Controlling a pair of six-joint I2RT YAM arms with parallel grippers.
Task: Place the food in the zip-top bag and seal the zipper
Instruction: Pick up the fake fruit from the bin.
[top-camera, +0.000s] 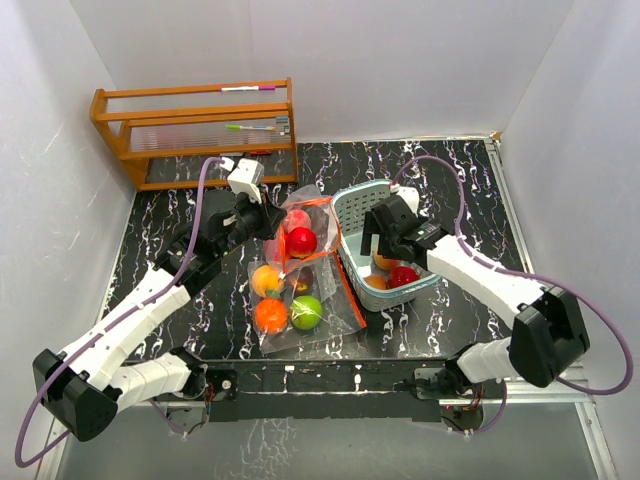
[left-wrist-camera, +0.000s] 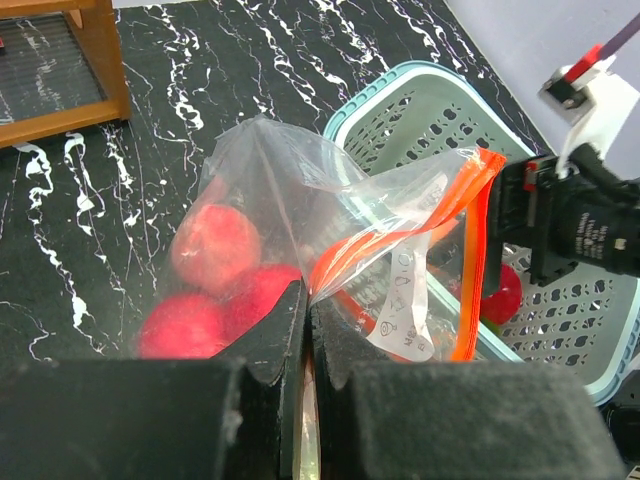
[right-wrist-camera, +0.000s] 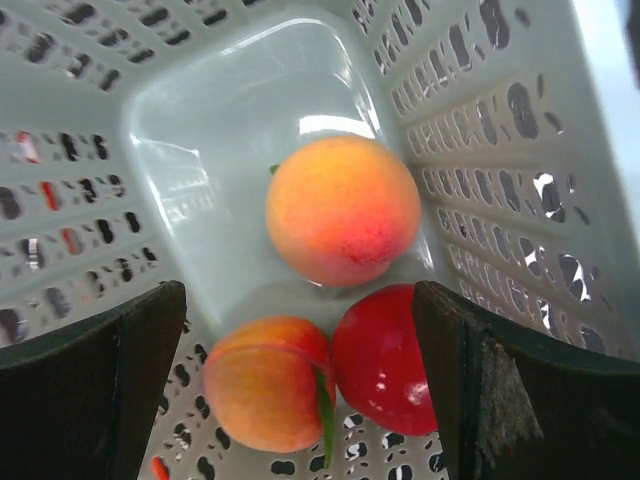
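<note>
Left gripper (left-wrist-camera: 307, 295) is pinched shut on the zip-top bag (left-wrist-camera: 300, 170) near its orange zipper (left-wrist-camera: 470, 250). It holds the mouth up and facing the basket (top-camera: 352, 200), so we get a short drop path. Several bagged fruits (top-camera: 306, 312) lie inside. Right gripper (right-wrist-camera: 300, 350) hangs jaws wide in the basket over three leftovers: peach-coloured fruit (right-wrist-camera: 343, 210), orange fruit (right-wrist-camera: 265, 385), red fruit (right-wrist-camera: 385, 360). We judge it mostly loaded; zipper unsealed.
</note>
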